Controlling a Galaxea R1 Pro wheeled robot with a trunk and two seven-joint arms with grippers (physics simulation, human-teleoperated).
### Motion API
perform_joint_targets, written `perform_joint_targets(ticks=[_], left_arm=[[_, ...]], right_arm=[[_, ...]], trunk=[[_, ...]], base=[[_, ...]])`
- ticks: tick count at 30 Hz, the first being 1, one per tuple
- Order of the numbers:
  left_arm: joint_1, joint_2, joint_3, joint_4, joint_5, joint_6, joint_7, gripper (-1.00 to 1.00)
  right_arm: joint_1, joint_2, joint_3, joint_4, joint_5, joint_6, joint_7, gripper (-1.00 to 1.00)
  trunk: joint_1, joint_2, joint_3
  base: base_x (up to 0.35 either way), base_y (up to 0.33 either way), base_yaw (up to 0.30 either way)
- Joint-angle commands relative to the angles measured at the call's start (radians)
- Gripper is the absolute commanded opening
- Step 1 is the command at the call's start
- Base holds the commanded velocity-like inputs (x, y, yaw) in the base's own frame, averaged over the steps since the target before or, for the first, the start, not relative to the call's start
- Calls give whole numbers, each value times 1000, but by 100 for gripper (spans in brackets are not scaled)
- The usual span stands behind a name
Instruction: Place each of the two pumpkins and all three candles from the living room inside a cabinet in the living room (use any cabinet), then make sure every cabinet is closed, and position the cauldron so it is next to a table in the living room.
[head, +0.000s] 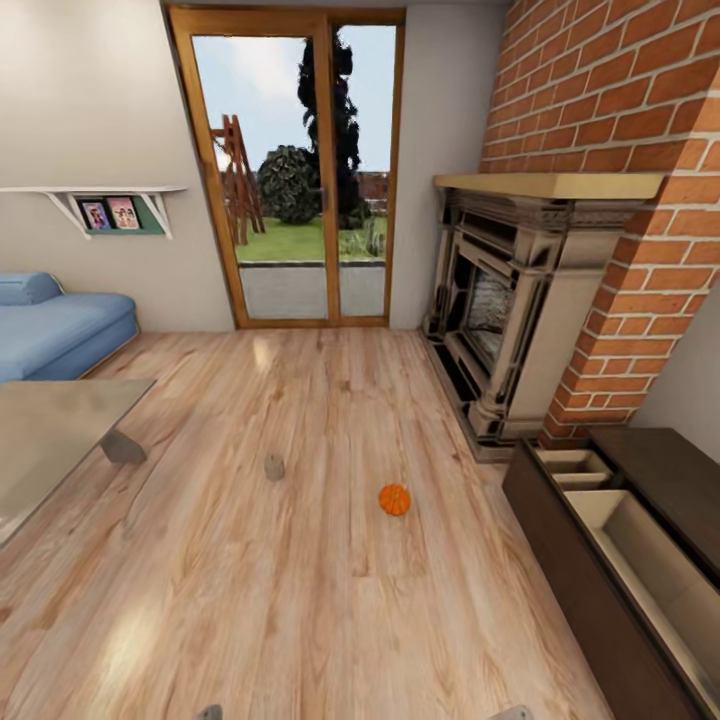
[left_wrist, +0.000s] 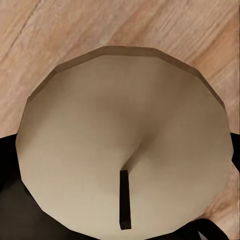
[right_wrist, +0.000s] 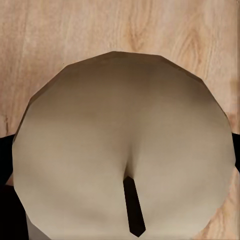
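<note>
Main risks, judged from here: both arms look loaded w/ a candle each, and the open cabinet (head: 560, 520) sits off to the robot's right, so the base has to turn and close in before any drop-off. If either end effector tips or relaxes during that move, a candle could slip out and roll across the floor (head: 300, 600). A tight turn could also clip the cabinet's dark front or the pulled-out drawers. One pumpkin (head: 394, 499) and another candle (head: 274, 466) lie loose on the floor ahead of both end effectors, roughly in the driving line; rolling over or nudging them would scatter them.

Left wrist view: candle (left_wrist: 125, 145) sits right at the left end effector, wick end facing the cam, floor boards beyond it. Looks gripped, but the fingers are hidden behind the wax, so can't tell how far apart the jaws are. Right wrist view: same story, candle (right_wrist: 125, 145) close against the right end effector, grip plausible, jaw opening not visible.

Pose: both arms seem tucked low near the trunk, pointing down at the floor. The glass desk (head: 50, 440) lies well off to the left-arm side.
</note>
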Motion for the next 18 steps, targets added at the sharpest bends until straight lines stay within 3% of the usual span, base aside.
perform_joint_targets(ticks=[1,18], left_arm=[[0,0,0,0,-1,1,0,-100],[0,0,0,0,-1,1,0,-100]], right_arm=[[0,0,0,0,-5,0,2,-100],[0,0,1,0,-4,0,2,-100]], trunk=[[0,0,0],[0,0,0]], base=[[336,0,0],[336,0,0]])
